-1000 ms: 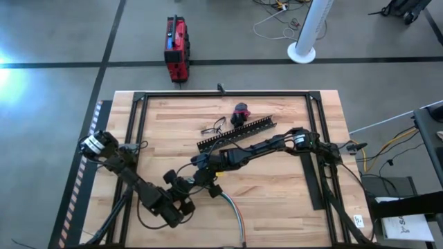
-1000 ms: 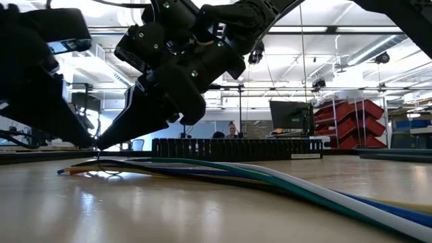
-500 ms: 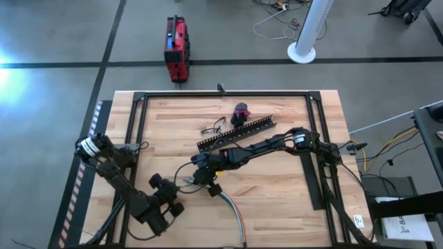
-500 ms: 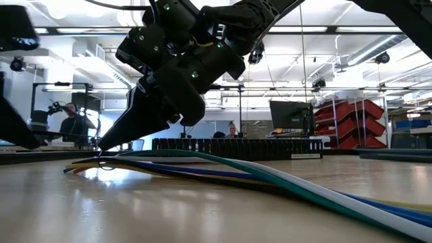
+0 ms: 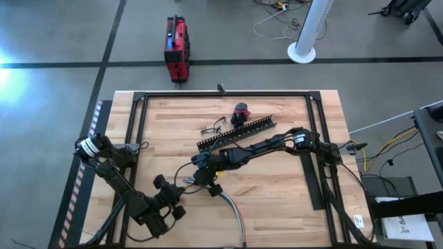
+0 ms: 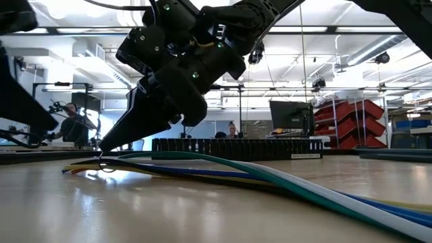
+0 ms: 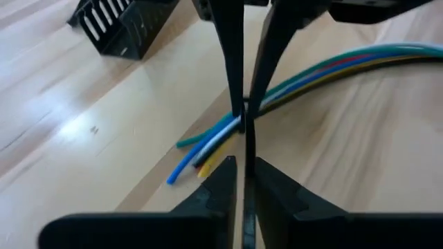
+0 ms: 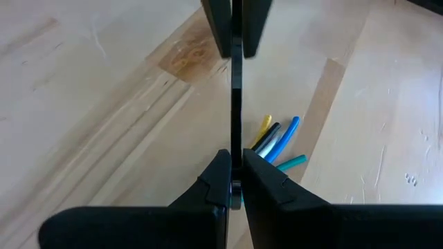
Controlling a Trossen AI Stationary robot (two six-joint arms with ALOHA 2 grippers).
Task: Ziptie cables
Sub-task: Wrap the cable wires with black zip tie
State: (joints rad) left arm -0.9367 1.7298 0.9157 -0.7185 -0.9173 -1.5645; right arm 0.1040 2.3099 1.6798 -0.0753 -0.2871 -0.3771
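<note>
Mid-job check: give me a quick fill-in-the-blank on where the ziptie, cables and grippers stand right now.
1. Both the left gripper and the right gripper pinch the black ____.
2. The ziptie stretches ____ the two grippers.
3. The cables lie on the ____.

Missing: ziptie; between; table

A dark pincer (image 6: 102, 146) comes down from above, its tapered tip just above the counter (image 6: 135, 209) at the near end of the cables (image 6: 223, 172). The green, white, blue and yellow strands run along the wood toward the right edge. Behind them lies a long black slotted duct (image 6: 236, 148). A person (image 6: 67, 125) sits far back at left.
</note>
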